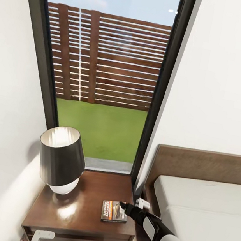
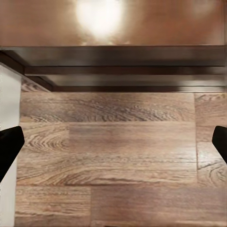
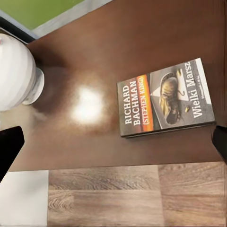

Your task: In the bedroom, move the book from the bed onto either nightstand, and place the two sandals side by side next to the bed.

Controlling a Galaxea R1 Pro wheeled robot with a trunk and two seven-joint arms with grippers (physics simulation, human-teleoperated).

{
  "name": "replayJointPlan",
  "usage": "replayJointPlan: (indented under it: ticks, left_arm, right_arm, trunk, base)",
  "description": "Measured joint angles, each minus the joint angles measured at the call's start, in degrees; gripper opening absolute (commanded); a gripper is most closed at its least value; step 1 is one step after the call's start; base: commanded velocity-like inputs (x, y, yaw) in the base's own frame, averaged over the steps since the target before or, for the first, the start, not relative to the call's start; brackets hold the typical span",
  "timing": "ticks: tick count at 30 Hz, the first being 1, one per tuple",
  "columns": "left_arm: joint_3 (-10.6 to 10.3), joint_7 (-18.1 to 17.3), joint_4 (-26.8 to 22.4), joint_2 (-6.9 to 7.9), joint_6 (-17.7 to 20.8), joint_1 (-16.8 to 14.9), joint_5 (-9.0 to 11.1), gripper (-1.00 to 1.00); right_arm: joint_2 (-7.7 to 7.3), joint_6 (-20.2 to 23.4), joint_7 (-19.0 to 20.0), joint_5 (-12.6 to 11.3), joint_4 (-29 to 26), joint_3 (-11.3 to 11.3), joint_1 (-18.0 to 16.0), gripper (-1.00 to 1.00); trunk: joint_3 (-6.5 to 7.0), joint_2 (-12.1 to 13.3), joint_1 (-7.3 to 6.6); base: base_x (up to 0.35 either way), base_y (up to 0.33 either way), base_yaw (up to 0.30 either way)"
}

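Under my right pincer (image 1: 122, 205) the nightstand (image 1: 80, 212) is dark reddish wood, polished so glossy it mirrors a bright glare. The book (image 3: 165, 97) has a smooth paper cover. The floor (image 2: 113, 156) is matt, grained wood plank. My lamp (image 1: 61, 157) shade looks satiny dark.

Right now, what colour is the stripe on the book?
Orange, on the book; clearest in the right wrist view.
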Motion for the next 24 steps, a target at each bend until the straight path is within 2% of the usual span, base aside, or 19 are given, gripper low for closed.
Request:
replayJointPlan:
  ticks: [9,16,18,19,24]
  left_arm:
    - [0.07,0.02,0.00,0.09,0.04,0.00,0.02,1.00]
    - [0.41,0.10,0.20,0.33,-0.14,0.42,0.19,1.00]
    - [0.45,0.12,0.30,0.38,-0.65,0.55,0.22,1.00]
    - [0.48,0.14,0.41,0.43,-1.38,0.65,0.25,1.00]
    - [0.55,0.20,0.57,0.49,-2.61,1.52,0.39,1.00]
  right_arm:
    - [0.05,-0.06,-3.63,0.12,1.51,0.03,1.73,1.00]
    - [0.02,-0.06,-5.55,0.36,2.23,0.08,4.88,1.00]
    - [0.04,-0.05,-5.79,1.15,2.39,0.12,5.95,1.00]
    - [0.08,-0.04,-6.22,2.51,2.81,0.17,6.89,1.00]
    - [0.16,-0.63,-8.01,6.36,5.96,0.11,8.64,1.00]
  trunk:
    - [1.62,3.61,-1.98]
    - [2.87,6.42,-3.52]
    - [3.23,7.22,-3.95]
    - [3.41,7.62,-4.17]
    - [4.31,9.63,-5.27]
  base:
    - [0.000,0.000,0.000]
    - [0.000,0.000,0.000]
    - [0.000,0.000,0.000]
    - [0.000,0.000,0.000]
    - [0.000,0.000,0.000]
